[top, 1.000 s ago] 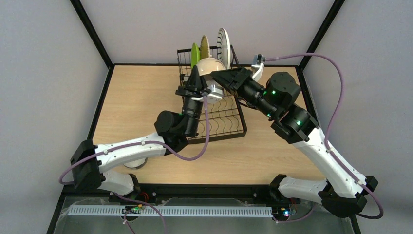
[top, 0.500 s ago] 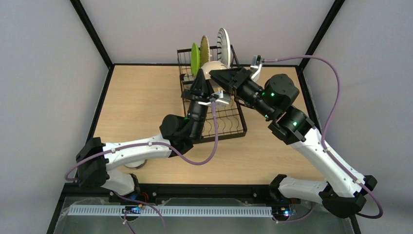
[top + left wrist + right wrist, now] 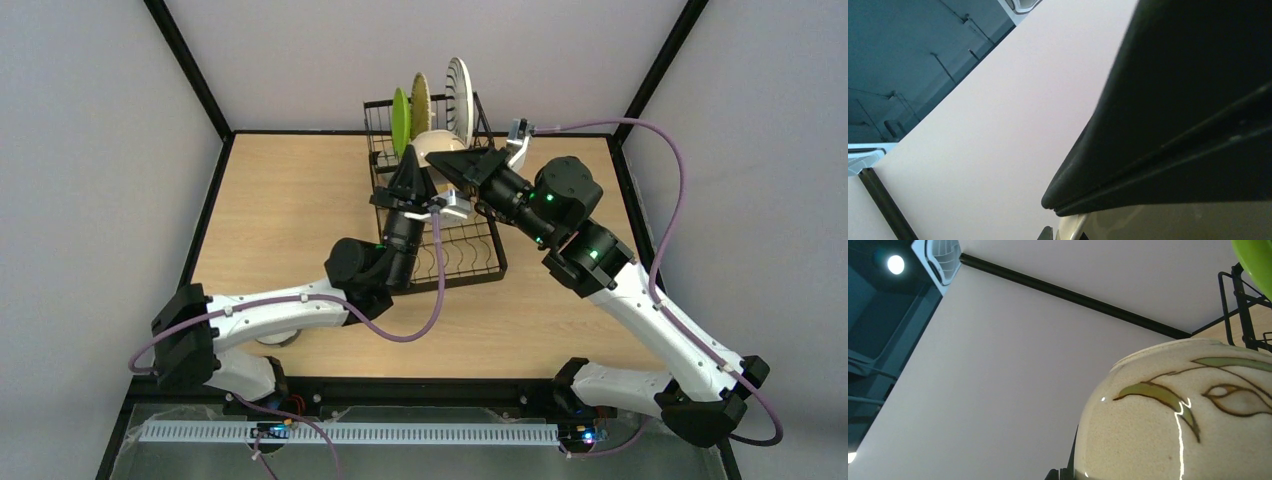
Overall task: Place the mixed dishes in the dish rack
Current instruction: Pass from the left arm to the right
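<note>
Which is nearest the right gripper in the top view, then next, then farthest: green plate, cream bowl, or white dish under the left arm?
From the right gripper:
1. Cream bowl: right beside it.
2. Green plate: standing just behind, slightly left.
3. White dish: far off at the near left.

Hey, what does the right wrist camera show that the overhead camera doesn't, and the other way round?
Only the right wrist view: the leaf pattern on the cream bowl's outside, and a ceiling light. Only the top view: the left arm, the right arm, and the woven plate and striped plate standing upright. Both: the wooden table, the cream bowl, the green plate and the black wire rack.
</note>
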Controlling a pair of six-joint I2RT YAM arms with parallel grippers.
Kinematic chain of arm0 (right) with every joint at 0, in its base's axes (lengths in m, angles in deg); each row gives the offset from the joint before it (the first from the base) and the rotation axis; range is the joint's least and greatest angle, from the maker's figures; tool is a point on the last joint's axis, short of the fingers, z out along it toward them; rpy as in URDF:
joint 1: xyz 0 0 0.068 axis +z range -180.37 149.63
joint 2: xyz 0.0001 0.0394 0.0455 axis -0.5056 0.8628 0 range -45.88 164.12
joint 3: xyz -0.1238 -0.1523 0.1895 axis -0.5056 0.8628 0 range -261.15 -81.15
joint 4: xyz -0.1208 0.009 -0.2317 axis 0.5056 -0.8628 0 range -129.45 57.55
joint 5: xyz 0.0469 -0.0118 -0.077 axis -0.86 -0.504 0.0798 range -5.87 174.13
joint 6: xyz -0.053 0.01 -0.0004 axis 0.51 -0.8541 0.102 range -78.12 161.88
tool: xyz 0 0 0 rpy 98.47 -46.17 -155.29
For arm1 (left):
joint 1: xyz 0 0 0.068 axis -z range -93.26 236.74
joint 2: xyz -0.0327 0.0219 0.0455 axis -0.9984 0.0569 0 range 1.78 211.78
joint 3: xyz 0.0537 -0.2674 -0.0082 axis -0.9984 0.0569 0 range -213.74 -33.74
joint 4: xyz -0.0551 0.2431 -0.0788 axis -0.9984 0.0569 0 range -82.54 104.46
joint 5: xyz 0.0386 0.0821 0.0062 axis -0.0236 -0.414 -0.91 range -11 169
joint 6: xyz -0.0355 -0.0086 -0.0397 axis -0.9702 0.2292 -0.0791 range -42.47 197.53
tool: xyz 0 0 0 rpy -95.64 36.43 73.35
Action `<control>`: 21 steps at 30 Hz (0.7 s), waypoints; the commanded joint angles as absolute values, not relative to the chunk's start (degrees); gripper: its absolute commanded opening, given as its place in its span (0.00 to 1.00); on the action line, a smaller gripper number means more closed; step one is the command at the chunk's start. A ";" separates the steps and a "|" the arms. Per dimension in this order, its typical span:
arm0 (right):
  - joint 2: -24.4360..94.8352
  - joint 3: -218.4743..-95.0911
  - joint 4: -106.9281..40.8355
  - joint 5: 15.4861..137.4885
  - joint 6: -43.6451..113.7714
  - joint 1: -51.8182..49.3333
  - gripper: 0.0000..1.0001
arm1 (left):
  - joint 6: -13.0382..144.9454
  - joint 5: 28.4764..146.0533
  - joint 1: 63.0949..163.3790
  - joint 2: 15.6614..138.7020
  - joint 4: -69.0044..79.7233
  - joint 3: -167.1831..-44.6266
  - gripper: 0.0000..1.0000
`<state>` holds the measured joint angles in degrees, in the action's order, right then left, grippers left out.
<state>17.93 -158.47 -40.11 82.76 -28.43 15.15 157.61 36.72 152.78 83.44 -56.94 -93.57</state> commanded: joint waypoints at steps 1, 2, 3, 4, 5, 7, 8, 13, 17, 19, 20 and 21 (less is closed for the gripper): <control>18.54 -157.41 -39.33 83.39 -27.04 15.34 0.00 | 154.87 38.20 153.10 79.32 -61.55 -93.56 0.02; 18.54 -157.39 -39.26 83.34 -26.65 15.38 0.00 | 154.23 37.99 153.05 78.88 -60.65 -93.40 0.02; 18.54 -157.43 -39.32 83.28 -26.31 15.34 0.00 | 153.28 37.85 153.01 78.35 -59.64 -93.21 0.02; 18.48 -157.37 -39.33 83.29 -25.98 15.36 0.00 | 152.49 37.65 152.94 77.89 -58.47 -93.08 0.02; 18.40 -157.21 -39.27 83.25 -25.76 15.40 0.00 | 151.52 37.43 152.80 77.50 -57.06 -93.00 0.02; 18.29 -156.96 -38.89 83.07 -25.34 15.34 0.00 | 150.14 36.90 152.62 76.76 -55.62 -92.85 0.02; 18.28 -156.85 -38.84 82.95 -25.24 15.35 0.00 | 149.73 36.78 152.58 76.37 -55.19 -92.76 0.02; 18.75 -156.51 -38.87 81.86 -25.93 15.41 0.00 | 148.99 36.56 152.22 75.97 -55.31 -92.62 0.02; 18.57 -156.91 -40.34 82.07 -26.29 15.34 0.18 | 149.16 36.58 151.51 76.08 -55.83 -92.71 0.02; 18.32 -157.51 -41.01 82.42 -25.63 15.33 0.37 | 149.20 36.71 151.06 76.21 -56.38 -92.71 0.02; 18.28 -158.09 -41.78 82.69 -25.21 15.33 0.45 | 149.42 36.78 150.83 76.40 -57.20 -92.71 0.02; 18.21 -158.66 -42.52 83.07 -24.85 15.36 0.51 | 150.01 36.79 150.58 76.86 -58.40 -92.71 0.02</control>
<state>17.91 -157.64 -37.86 81.28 -26.52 15.15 150.81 34.78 151.47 78.61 -49.14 -91.84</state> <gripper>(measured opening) 0.420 0.090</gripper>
